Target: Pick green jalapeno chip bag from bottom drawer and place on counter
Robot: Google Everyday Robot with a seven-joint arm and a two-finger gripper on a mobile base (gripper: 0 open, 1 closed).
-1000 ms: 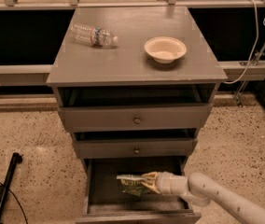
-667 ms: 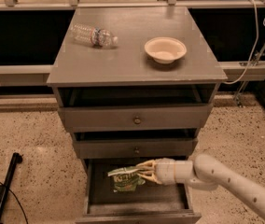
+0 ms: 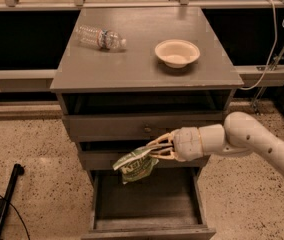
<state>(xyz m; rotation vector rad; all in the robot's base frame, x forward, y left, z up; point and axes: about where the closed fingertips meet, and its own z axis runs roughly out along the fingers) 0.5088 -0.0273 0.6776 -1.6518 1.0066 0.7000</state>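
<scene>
The drawer (image 3: 147,210) stands pulled out below the gripper (image 3: 155,150), and its bare floor shows nothing left inside. The bag (image 3: 136,166) is clear of it, hanging in the air just under the gripper and above the drawer's back half. The fingers (image 3: 161,143) are clamped on the bag's upper right edge, so the white lettering tilts down to the left. The arm (image 3: 247,139) reaches in from the right at about the height of the middle drawer front (image 3: 99,160), which sits right behind the bag.

So I judge the pick done: bag grasped and out of the drawer. The placing is all still to do. The counter (image 3: 142,66) lies above and beyond the gripper, past the top drawer front (image 3: 132,126) and the overhanging edge. The bag must rise above that edge, then travel inward. Up there a bottle (image 3: 99,36) lies far to the gripper's upper left and a bowl (image 3: 177,52) almost straight above it; the near strip of counter between them looks free for the bag.
</scene>
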